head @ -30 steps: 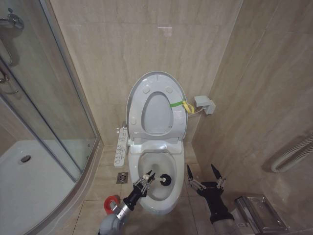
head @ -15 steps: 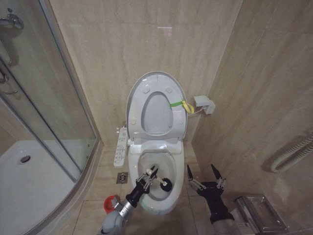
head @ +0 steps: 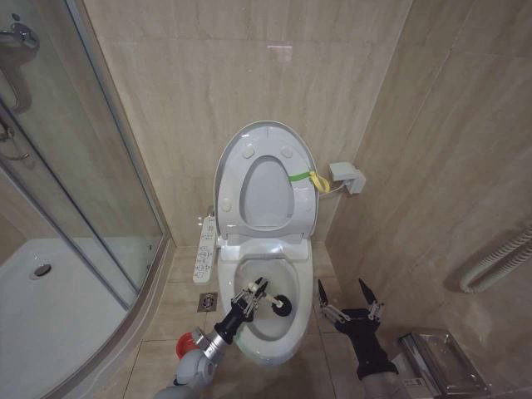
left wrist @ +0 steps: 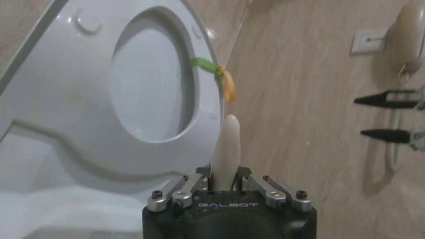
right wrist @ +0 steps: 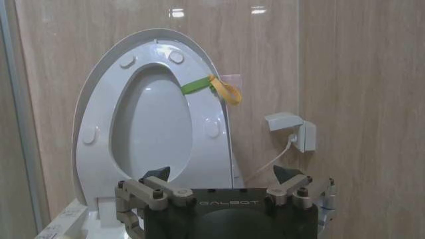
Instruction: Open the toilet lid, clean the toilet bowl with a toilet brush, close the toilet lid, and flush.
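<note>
The toilet lid (head: 249, 148) stands raised against the wall, the ring seat up with it and a yellow-green strap (head: 306, 177) at its edge. The white toilet bowl (head: 249, 274) lies open below. My left gripper (head: 258, 289) hangs over the bowl's near left rim, shut on the toilet brush's thin white handle (left wrist: 228, 142). The brush's black head (head: 283, 305) sits inside the bowl. My right gripper (head: 342, 287) waits open beside the bowl's right side, holding nothing. The right wrist view faces the lid (right wrist: 99, 104) and strap (right wrist: 214, 88) over that gripper (right wrist: 222, 175).
A red brush holder (head: 186, 342) stands on the floor left of the bowl, behind my left arm. A control panel (head: 204, 248) juts out at the toilet's left. A glass shower enclosure (head: 75, 208) fills the left; a metal rack (head: 436, 359) sits at the right.
My left gripper has moved forward and slightly right over the bowl with the brush, and the black head has shifted a little inside it. The right arm has not moved.
</note>
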Motion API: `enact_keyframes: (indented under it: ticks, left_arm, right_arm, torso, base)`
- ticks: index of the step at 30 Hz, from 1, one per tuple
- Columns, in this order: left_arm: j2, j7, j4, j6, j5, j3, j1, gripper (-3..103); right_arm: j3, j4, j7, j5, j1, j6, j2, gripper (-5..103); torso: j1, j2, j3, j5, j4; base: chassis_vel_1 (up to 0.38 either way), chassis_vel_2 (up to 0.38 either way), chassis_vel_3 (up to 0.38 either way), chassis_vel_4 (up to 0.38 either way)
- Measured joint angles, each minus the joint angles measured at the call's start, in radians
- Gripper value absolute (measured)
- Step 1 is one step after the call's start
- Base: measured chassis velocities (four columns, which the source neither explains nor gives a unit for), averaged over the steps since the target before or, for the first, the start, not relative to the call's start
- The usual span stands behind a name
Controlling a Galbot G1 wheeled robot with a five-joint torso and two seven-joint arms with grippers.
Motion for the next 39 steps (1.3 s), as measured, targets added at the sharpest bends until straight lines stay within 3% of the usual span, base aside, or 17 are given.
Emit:
enact_keyframes:
  ticks: [4,15,28,39]
  left_arm:
    - [-0.001,-0.001,-0.022,0.003,-0.002,0.001,0.017,23]
    - [-0.023,0.021,0.126,-0.009,0.036,-0.02,-0.057,23]
    - [-0.025,0.002,-0.007,0.005,0.037,-0.001,0.003,22]
    - [-0.071,-0.028,0.132,0.0,0.088,0.001,-0.041,23]
  right_arm:
    - [0.0,0.0,0.0,0.0,0.0,0.0,0.0,100]
    - [0.0,0.0,0.0,0.0,0.0,0.0,0.0,100]
    - [0.0,0.0,0.0,0.0,0.0,0.0,0.0,100]
    - [0.0,0.0,0.0,0.0,0.0,0.0,0.0,100]
  torso:
    - [0.0,0.0,0.0,0.0001,0.0002]
    - [0.0,0.0,0.0,0.0,0.0001]
    - [0.0,0.0,0.0,0.0003,0.0004]
    - [0.0,0.0,0.0,0.0002,0.0002]
  base:
    - [0.0,0.0,0.0,0.0]
    - [0.0,0.0,0.0,0.0]
    - [0.0,0.0,0.0,0.0]
    - [0.0,0.0,0.0,0.0]
